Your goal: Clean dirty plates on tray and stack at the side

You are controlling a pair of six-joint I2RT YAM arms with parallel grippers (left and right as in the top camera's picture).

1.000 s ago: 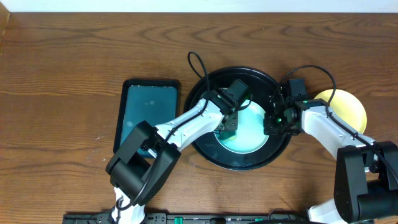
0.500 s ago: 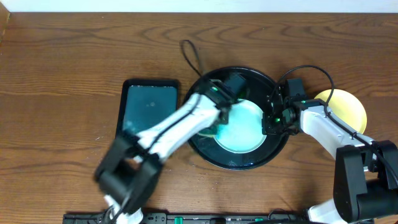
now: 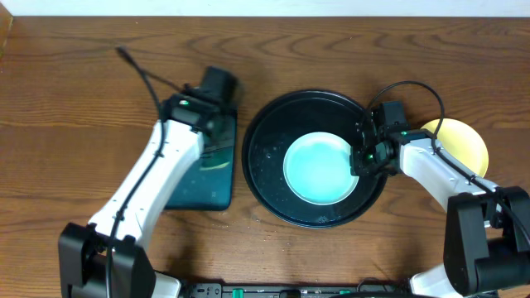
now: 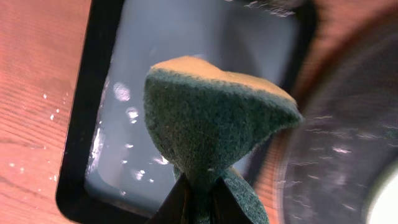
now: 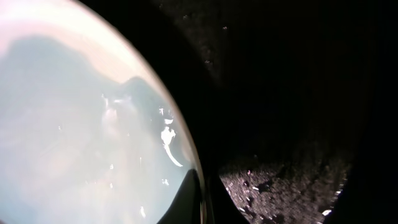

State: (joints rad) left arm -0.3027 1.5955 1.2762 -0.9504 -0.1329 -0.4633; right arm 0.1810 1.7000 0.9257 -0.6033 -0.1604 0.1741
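Observation:
A pale cyan plate (image 3: pixel 319 170) lies inside the large round black tray (image 3: pixel 265 157). My right gripper (image 3: pixel 363 159) is shut on the plate's right rim. In the right wrist view one finger lies on the plate (image 5: pixel 81 124) at its edge, with the right gripper (image 5: pixel 199 191) pinching the rim over the tray floor (image 5: pixel 298 93). A pale yellow plate (image 3: pixel 460 142) rests on the wooden tabletop at the right. My left gripper (image 3: pixel 214 139) is over the teal tray and shut on a green and yellow sponge (image 4: pixel 217 124), with the left gripper (image 4: pixel 200 202) at the sponge's lower end.
A teal rectangular tray (image 3: pixel 195 178) with a wet floor lies left of the black tray. It also shows in the left wrist view (image 4: pixel 186 43) under the sponge. Cables loop above both arms. Bare wood (image 3: pixel 74 99) lies at the far left and back.
My left arm has swung the sponge left, off the cyan plate and out of the black tray, to above the teal tray. The right gripper stays on the plate rim.

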